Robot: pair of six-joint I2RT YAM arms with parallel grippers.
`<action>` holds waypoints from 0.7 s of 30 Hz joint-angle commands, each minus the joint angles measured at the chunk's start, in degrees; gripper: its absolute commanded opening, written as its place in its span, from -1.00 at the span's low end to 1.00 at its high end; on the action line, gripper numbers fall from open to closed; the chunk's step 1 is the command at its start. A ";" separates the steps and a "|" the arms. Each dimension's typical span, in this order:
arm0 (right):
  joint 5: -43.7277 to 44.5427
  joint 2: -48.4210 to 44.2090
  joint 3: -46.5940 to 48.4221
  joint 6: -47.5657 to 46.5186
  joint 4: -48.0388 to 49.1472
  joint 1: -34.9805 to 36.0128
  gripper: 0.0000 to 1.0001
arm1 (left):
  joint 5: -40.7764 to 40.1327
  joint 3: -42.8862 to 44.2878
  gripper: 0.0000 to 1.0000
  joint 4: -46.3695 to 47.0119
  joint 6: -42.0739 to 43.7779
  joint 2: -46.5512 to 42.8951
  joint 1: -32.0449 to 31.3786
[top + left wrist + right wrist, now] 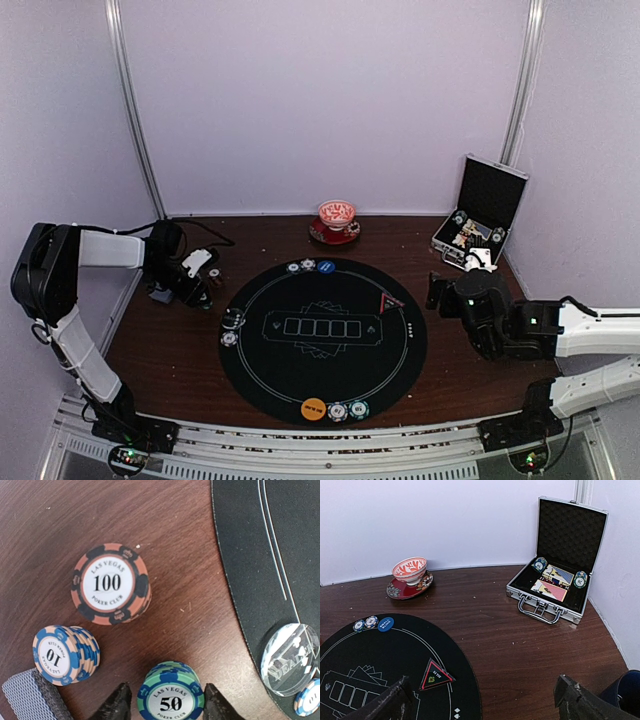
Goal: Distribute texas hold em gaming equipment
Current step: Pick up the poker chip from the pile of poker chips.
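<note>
In the left wrist view my left gripper (167, 692) is open, its fingertips (120, 700) low on either side of a green-blue "50" chip stack (171, 695) on the wood, the right one nearly touching. An orange-black "100" stack (110, 583), a blue "10" stack (62, 655) and grey-backed cards (30, 697) lie nearby. A clear dealer disc (290, 660) sits on the mat's edge. My right gripper (485, 705) is open and empty above the mat's right edge. A blue disc (325, 267) and an orange disc (314, 408) lie on the mat.
The round black mat (322, 385) fills the table's middle, with a red-edged triangular marker (435, 675) on it. The open silver-edged case (555, 580) stands at the back right. A red bowl on a saucer (410, 570) stands at the back. Walls close in on both sides.
</note>
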 commanded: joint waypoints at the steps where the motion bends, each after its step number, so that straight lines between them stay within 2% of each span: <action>1: 0.08 -0.66 0.40 -0.73 0.46 -0.33 1.00 | 1.13 -0.57 -0.05 1.82 0.47 0.95 0.40; 7: 0.06 -0.43 0.38 -0.82 0.50 -0.34 1.00 | 1.10 -0.64 -0.15 1.70 0.47 0.65 0.32; 15: 0.13 -0.46 0.36 -0.82 0.50 -0.35 1.00 | 1.24 -0.81 -0.50 1.59 0.38 -0.23 0.37; 21: 0.12 -0.47 0.37 -0.80 0.54 -0.29 1.00 | 1.37 -1.34 -0.52 1.50 0.29 -2.32 0.35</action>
